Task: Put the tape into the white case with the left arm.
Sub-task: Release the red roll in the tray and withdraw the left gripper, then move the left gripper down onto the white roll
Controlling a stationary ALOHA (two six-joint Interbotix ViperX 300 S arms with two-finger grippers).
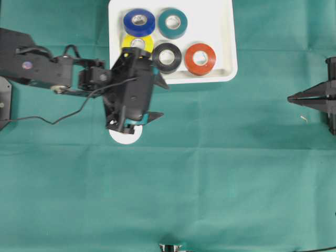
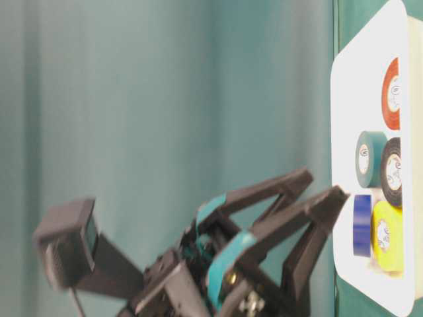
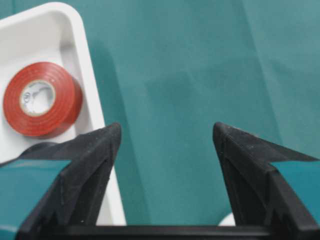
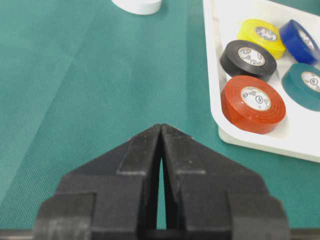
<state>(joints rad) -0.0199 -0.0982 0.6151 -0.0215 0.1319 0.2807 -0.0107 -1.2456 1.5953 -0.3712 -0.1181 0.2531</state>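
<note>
The teal-banded left gripper (image 1: 157, 100) is spread wide, nothing held, moving centre-left over the white tape roll (image 1: 126, 137), probably lining up a grab. Five coloured rolls are already lined up in the shallow white plastic case (image 1: 220, 31) at the top, and the all-black right gripper (image 4: 161, 131) is kept clamped empty at the right edge, out of the way.

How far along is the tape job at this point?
Five rolls, red, black, yellow, blue and teal, lie in the white case. The left end effector is open and empty above the cloth. A white roll remains on the cloth, outside the case.
</note>
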